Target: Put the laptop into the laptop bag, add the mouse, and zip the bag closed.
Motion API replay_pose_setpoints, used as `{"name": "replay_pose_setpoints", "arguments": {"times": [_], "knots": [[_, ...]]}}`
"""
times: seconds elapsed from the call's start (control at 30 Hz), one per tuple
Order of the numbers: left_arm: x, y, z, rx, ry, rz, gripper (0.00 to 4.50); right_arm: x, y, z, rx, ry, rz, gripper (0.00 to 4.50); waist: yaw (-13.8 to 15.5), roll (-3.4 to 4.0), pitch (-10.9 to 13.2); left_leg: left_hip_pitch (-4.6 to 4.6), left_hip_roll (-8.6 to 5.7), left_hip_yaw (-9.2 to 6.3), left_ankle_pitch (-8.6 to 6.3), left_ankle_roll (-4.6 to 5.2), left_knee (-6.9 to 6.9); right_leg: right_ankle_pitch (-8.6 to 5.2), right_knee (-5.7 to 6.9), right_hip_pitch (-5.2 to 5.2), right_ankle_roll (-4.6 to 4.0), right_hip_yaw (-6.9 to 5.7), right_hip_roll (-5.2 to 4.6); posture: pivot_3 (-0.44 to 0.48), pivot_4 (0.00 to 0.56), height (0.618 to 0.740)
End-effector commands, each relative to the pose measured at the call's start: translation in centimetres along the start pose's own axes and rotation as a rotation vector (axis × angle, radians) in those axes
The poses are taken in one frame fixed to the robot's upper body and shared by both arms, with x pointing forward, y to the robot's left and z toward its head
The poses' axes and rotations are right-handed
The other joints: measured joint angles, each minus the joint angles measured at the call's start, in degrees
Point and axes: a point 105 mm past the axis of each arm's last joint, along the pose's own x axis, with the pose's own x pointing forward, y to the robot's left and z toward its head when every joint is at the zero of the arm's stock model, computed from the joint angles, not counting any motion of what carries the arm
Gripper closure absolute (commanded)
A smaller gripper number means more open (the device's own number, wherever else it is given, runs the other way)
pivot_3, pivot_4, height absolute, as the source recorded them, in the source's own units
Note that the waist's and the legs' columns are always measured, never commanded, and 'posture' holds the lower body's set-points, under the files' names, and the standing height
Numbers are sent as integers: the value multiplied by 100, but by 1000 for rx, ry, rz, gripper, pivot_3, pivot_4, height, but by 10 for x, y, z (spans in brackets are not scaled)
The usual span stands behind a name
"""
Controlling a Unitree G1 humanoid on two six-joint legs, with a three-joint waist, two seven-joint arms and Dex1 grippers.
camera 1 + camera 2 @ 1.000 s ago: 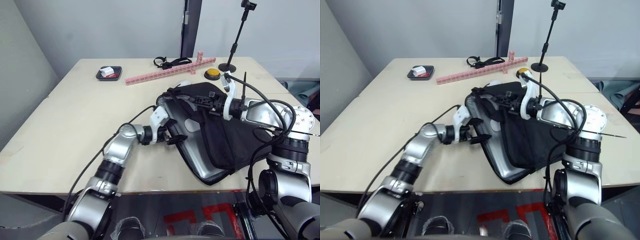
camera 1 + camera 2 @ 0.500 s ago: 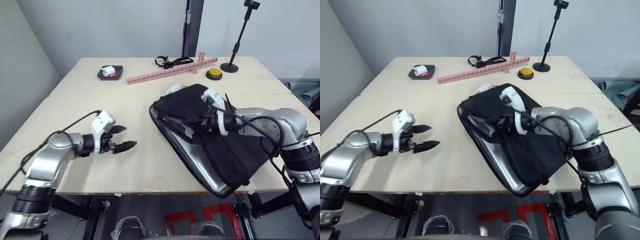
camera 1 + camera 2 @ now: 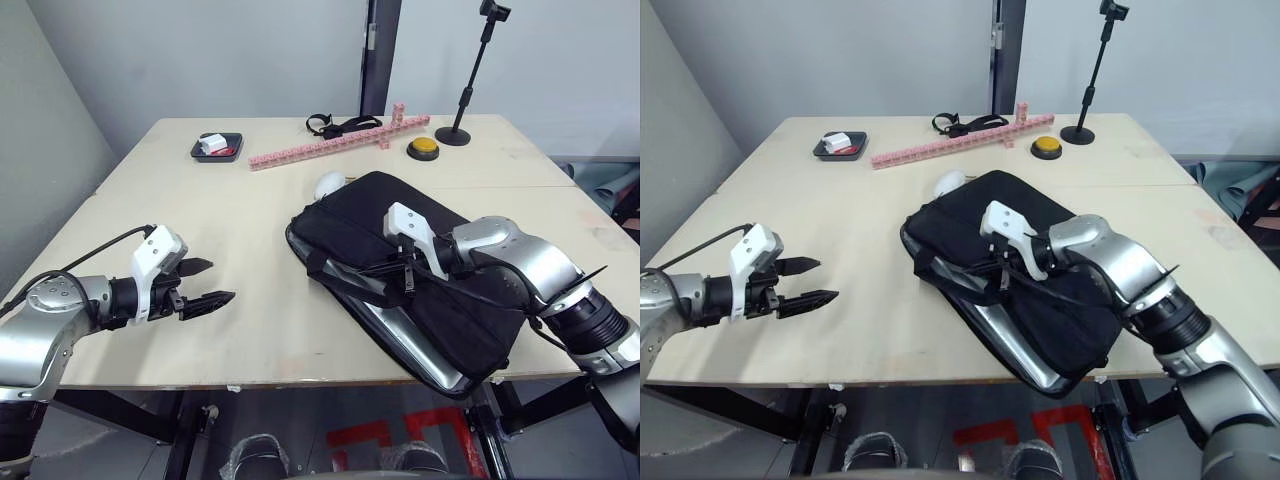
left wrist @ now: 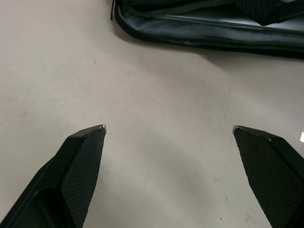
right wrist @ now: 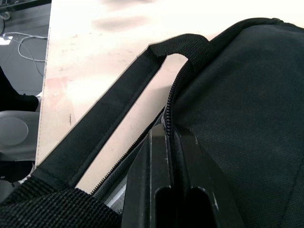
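So, your silver-grey metal laptop (image 3: 420, 350) already sits inside the flat black fabric laptop bag (image 3: 400, 265) on the bench (image 3: 240, 210). Your right gripper (image 3: 405, 281) is pinched on the zipper; your left gripper (image 3: 200, 283) hangs spread and empty. The zipping looks unfinished.

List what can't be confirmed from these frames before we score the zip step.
- Laptop: just a silver strip shows at the open near edge, head views.
- Zipper pull: right wrist view, the right gripper shut on the zipper line hides it.
- Black tray contents: too small, head views.
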Motion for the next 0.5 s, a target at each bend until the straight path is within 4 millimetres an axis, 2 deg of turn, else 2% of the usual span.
{"name": "replay_pose_setpoints", "arguments": {"times": [0.03, 0.13, 0.27, 0.4, 0.47, 0.5], "knots": [[-10, 5, 14, 51, -31, 23, 0, -3, -3, 9, -49, -15, 11, 3837, -2, 0, 0, 1, 0, 1, -1, 0, 5, 0, 4, 0, -1, 3, 0, 0, 150, 740], [-12, 9, 12, 59, -21, 34, 0, -5, -3, 11, -52, -26, 17, 2797, 1, 0, 0, 2, 0, -2, -2, 2, 19, -1, 14, 3, -3, 5, 0, 0, 150, 740], [-18, 17, 15, 67, -20, 45, 0, -18, -4, 21, -62, -45, 22, 1439, 4, 0, 0, 2, 0, -6, -3, 3, 27, 0, 22, 4, -3, 5, 0, 0, 150, 740], [-33, 27, 21, 73, -24, 59, 0, -58, -9, 36, -87, -77, 16, 20, 14, 0, 0, -1, 0, -8, -1, 6, 30, 0, 21, 2, -4, 5, 0, 0, 150, 740], [-39, 32, 24, 83, -25, 72, 0, -74, -10, 37, -95, -73, 13, 20, 18, -2, -2, -1, 0, -8, -1, 10, 30, -2, 21, 4, -8, 4, 0, 0, 150, 740], [-44, 38, 26, 91, -25, 88, 0, -91, -13, 35, -83, -42, -11, 20, 18, -2, -2, 1, 0, -9, 0, 12, 28, -6, 21, 7, -14, 4, 0, 0, 150, 740]]}}
